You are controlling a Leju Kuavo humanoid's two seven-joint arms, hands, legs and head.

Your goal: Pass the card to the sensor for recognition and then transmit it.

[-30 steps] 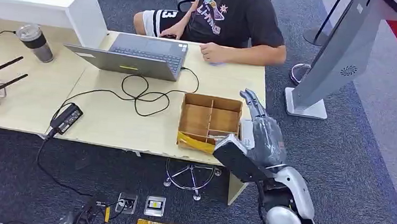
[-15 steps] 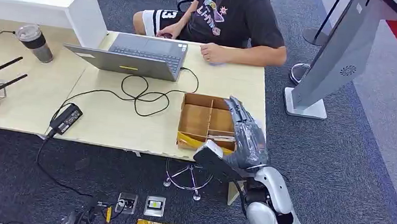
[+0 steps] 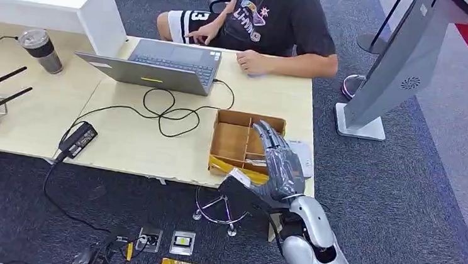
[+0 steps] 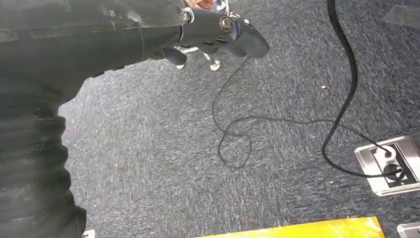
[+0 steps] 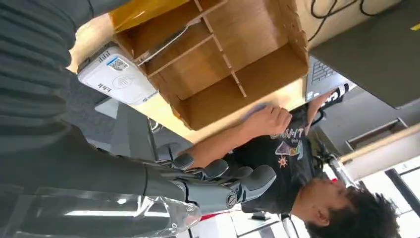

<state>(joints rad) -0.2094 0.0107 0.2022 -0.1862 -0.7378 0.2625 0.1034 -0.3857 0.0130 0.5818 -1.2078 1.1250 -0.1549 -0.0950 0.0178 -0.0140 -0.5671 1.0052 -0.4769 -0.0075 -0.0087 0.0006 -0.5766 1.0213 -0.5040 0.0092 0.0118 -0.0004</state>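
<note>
Your right hand (image 3: pixel 277 164) hangs over the near right part of the wooden divided box (image 3: pixel 234 138), its fingers stretched out straight and lying side by side, pointing toward about 11 o'clock, with nothing between them; the right wrist view shows the same fingers (image 5: pixel 233 181) extended and holding nothing. Just beside the box at its 3 o'clock sits the white card sensor (image 3: pixel 301 156), flat on the light wooden table (image 3: pixel 124 136); in the right wrist view its top carries a small code label and a wave mark (image 5: pixel 118 75). In that view you can make out a thin flat piece (image 5: pixel 163 43) standing slanted in one of the box's near compartments, which may be the card, though you cannot tell for certain. Your left hand (image 4: pixel 218 29) hangs low over grey carpet (image 4: pixel 173 148), its dark fingers stretched out, with nothing visible in them, above a loose black cable (image 4: pixel 237 144). At 12 o'clock from the box a person (image 3: pixel 272 21) sits at the table's far edge, one hand resting by a grey laptop (image 3: pixel 161 63).
</note>
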